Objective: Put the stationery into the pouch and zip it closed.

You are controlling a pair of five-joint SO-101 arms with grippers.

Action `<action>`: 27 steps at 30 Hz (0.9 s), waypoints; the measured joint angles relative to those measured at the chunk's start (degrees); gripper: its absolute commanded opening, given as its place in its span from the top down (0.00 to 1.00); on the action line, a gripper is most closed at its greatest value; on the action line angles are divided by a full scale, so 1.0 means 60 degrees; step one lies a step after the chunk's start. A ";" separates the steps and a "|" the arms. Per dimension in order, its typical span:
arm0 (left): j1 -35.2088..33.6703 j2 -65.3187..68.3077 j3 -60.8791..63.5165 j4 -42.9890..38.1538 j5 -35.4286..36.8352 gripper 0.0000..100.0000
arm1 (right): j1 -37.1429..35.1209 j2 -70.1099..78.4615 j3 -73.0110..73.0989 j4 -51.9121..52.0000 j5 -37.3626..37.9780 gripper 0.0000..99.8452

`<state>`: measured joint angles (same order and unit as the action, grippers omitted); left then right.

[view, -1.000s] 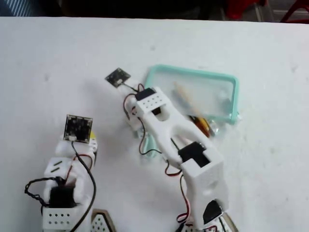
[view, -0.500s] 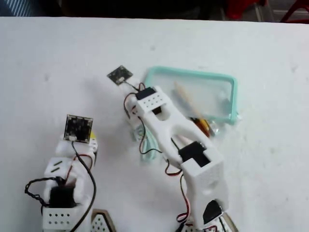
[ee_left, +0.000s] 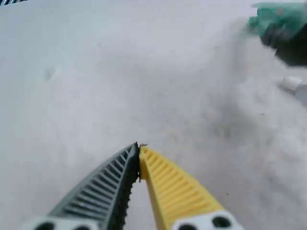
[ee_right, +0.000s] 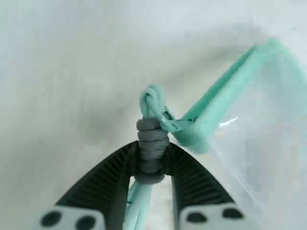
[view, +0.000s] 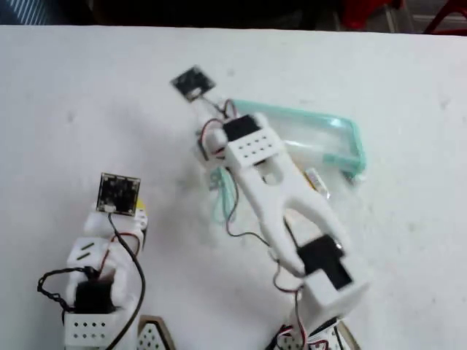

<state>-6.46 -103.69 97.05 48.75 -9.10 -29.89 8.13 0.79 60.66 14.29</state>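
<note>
The pouch (view: 315,131) lies on the table (view: 87,87) with its long side running off to the robot's right. Its near-left corner (ee_right: 192,136) is where the zip pull sits. The pull's cord (ee_right: 152,125) leads straight from that corner into the right gripper (ee_right: 151,148), which is pinched shut on the grey knot. Any pull must therefore follow the pouch's long edge (whether the zip is already shut here, I cannot tell). A small item (view: 315,179) lies at the pouch's near edge; inside or out is unclear. The left gripper (ee_left: 139,147), tips pressed together and holding nothing, is well apart, so the right arm is much the nearer.
</note>
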 measured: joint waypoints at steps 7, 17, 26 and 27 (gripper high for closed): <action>0.0000 0.0000 0.0000 0.0000 0.0000 0.97 | 0.1333 -0.3004 0.0000 0.0000 0.0000 0.98; 0.0000 0.0000 0.0000 0.0000 0.0000 0.97 | 0.1538 -0.4982 -0.1773 0.0410 0.0000 0.98; 0.0000 0.0000 0.0000 0.0147 -0.0733 0.97 | 0.0234 -0.5158 -0.4234 0.1128 0.0000 0.98; 0.0000 0.0000 0.0000 0.0147 -0.0733 0.97 | 0.0161 -0.5172 -0.4278 0.1260 0.0000 0.98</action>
<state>-6.46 -103.69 97.05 49.63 -13.49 -28.92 -22.90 -24.88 68.22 14.29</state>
